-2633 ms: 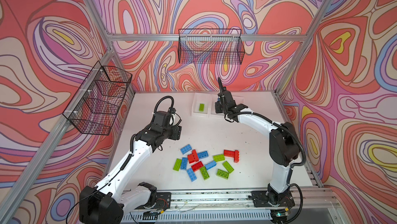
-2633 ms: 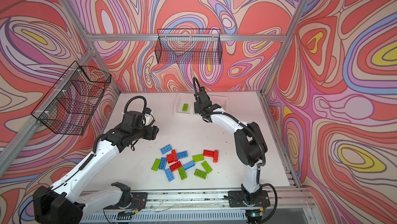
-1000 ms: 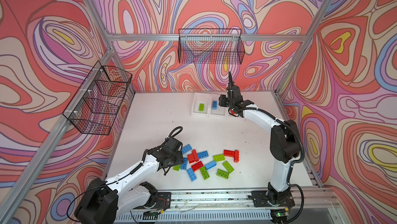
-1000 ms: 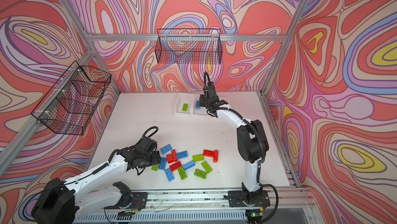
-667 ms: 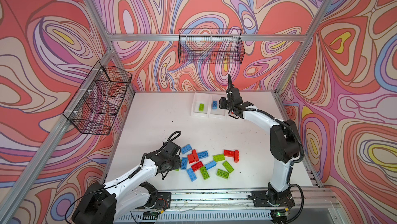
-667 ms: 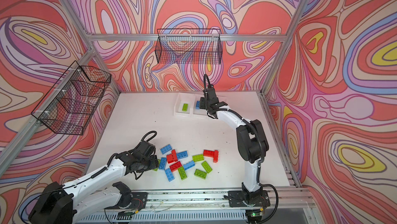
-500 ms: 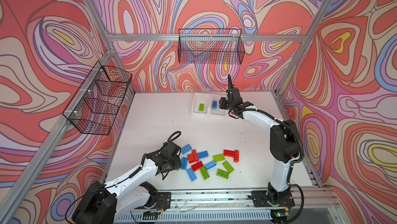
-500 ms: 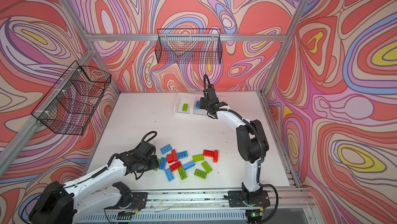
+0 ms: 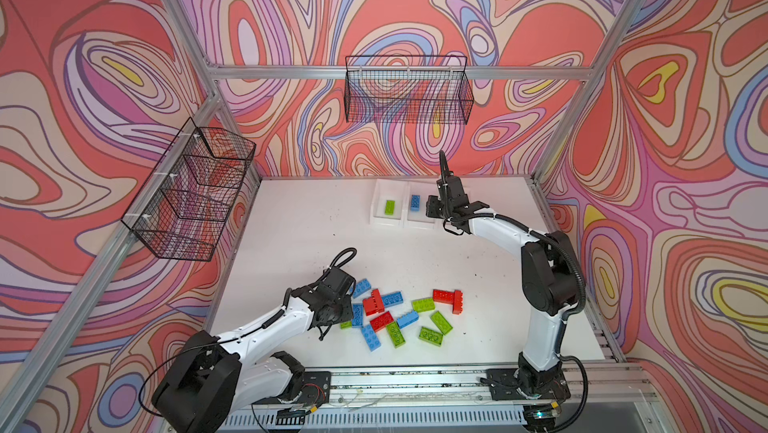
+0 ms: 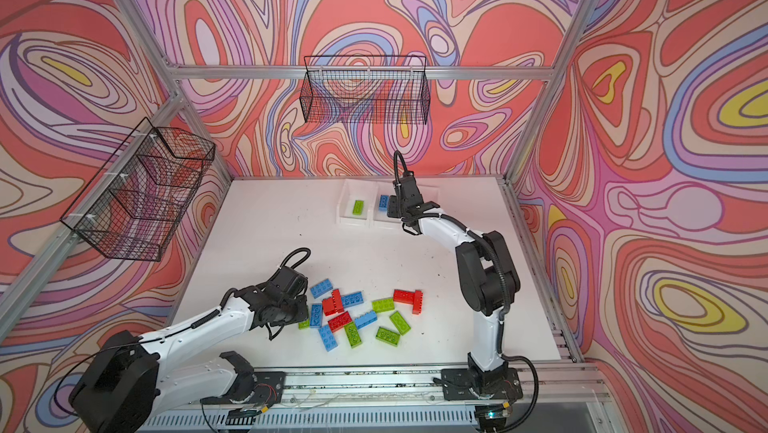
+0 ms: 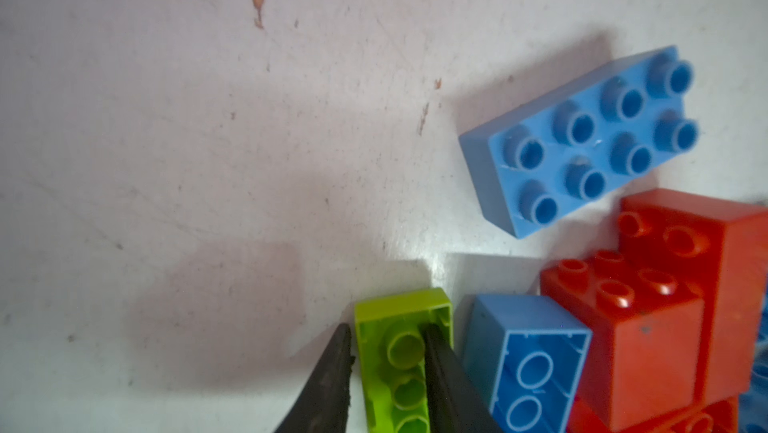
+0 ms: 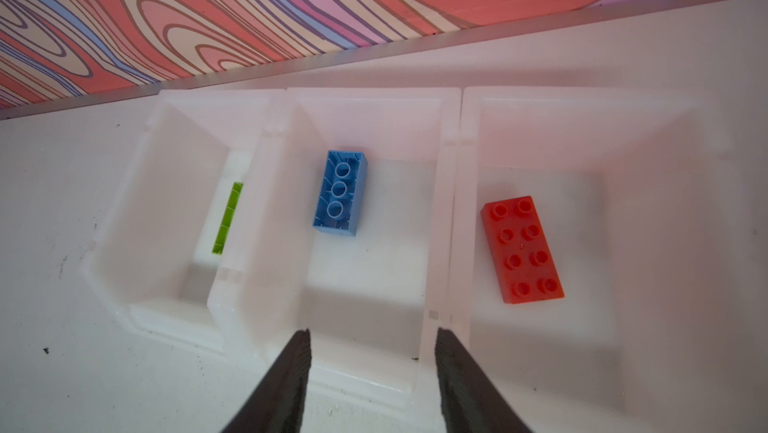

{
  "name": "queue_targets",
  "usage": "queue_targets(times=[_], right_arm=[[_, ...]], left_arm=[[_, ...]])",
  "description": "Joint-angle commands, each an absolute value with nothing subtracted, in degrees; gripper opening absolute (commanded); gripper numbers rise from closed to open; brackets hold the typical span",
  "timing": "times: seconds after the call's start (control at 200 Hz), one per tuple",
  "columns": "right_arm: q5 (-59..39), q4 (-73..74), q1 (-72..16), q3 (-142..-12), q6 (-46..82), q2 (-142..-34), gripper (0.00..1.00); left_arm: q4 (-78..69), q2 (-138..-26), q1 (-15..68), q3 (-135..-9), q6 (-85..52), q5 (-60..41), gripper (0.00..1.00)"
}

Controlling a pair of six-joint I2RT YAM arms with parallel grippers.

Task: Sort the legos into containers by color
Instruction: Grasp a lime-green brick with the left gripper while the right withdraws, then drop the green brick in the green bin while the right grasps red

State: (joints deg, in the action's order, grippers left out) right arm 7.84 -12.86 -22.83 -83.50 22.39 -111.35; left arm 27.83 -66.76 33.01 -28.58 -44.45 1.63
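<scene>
Low in the left wrist view, the left gripper (image 11: 385,333) nips one wall of an upturned lime green brick (image 11: 403,352) on the table (image 11: 208,119): light, stiff, slick, safer spanned across both sides. Right gripper (image 12: 370,333) gapes empty over the middle bin (image 12: 365,119).

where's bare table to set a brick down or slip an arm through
Bare: the wide band of table between the bins and the brick pile, and the stretch from the bins toward the side basket. Crowded: the pile, where the left gripper clamps a lime brick.
</scene>
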Motion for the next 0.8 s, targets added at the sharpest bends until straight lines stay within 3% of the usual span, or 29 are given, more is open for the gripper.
queue_targets(times=[0.0, 0.341, 0.796], right_arm=[[9.05, -14.49, -22.59, -83.74, 22.27, -108.69, 0.51], [8.29, -19.13, -22.54, -76.96, 20.54, -104.08, 0.51], [11.34, -23.23, -22.59, -59.16, 26.97, -88.71, 0.51]], left_arm=[[32.83, -67.16, 33.18, -31.63, -42.31, 4.95, 0.3], [32.96, -69.11, 30.39, -38.64, -35.38, 7.78, 0.26], [28.07, -86.76, 22.95, -69.58, -15.81, 2.57, 0.25]])
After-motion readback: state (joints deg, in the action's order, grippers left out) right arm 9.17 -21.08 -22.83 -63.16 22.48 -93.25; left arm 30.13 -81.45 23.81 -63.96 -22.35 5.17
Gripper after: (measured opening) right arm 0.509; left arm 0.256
